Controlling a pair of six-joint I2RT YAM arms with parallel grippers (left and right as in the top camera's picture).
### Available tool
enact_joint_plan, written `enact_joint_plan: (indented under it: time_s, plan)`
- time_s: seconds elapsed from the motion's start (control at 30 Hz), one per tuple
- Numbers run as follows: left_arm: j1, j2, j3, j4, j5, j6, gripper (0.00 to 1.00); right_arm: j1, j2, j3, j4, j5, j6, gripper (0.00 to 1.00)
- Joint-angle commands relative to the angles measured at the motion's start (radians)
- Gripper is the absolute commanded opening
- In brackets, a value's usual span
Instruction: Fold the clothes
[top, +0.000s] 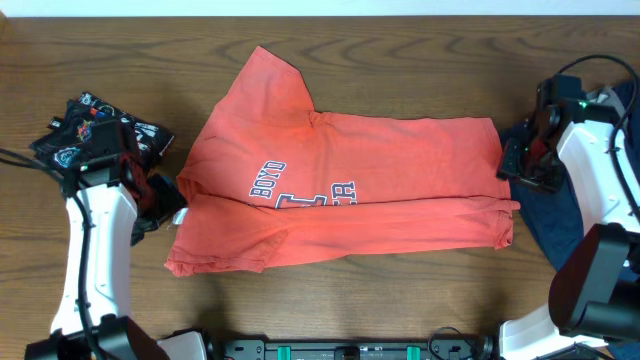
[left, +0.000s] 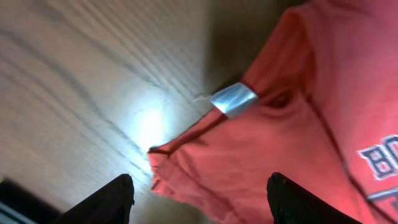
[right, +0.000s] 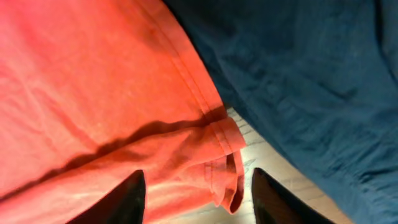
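Note:
The orange-red T-shirt (top: 340, 190) lies across the middle of the table, its front part folded up so the chest lettering (top: 300, 190) is half covered. My left gripper (top: 165, 205) is open at the shirt's left edge; the left wrist view shows the shirt's sleeve edge (left: 205, 168) between its fingers (left: 202, 202) and a silver tag (left: 233, 99). My right gripper (top: 515, 170) is open at the shirt's right end, over the folded hem corner (right: 227, 168). The navy garment (top: 560, 225) lies under the right arm and fills the right wrist view's upper right (right: 311, 74). The black printed garment (top: 95, 125) lies at the far left.
The wooden table (top: 400, 60) is bare behind the shirt. The table's front edge holds a dark rail (top: 350, 350). The two arm bases stand at the front left (top: 90, 300) and front right (top: 590, 280).

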Motion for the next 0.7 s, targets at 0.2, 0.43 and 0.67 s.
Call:
enact_joint_plan:
  time_s: [0.2, 0.43, 0.67]
  plan:
    - [0.002, 0.008, 0.004, -0.003, 0.066, 0.01, 0.7, -0.007, -0.006, -0.197, 0.057, -0.008, 0.026, 0.53]
    - [0.002, 0.008, 0.004, -0.006, 0.066, 0.01, 0.7, -0.007, -0.006, -0.307, 0.212, -0.008, 0.134, 0.49]
    - [0.002, 0.008, 0.004, -0.006, 0.066, 0.01, 0.7, -0.007, -0.006, -0.315, 0.319, -0.042, 0.146, 0.44]
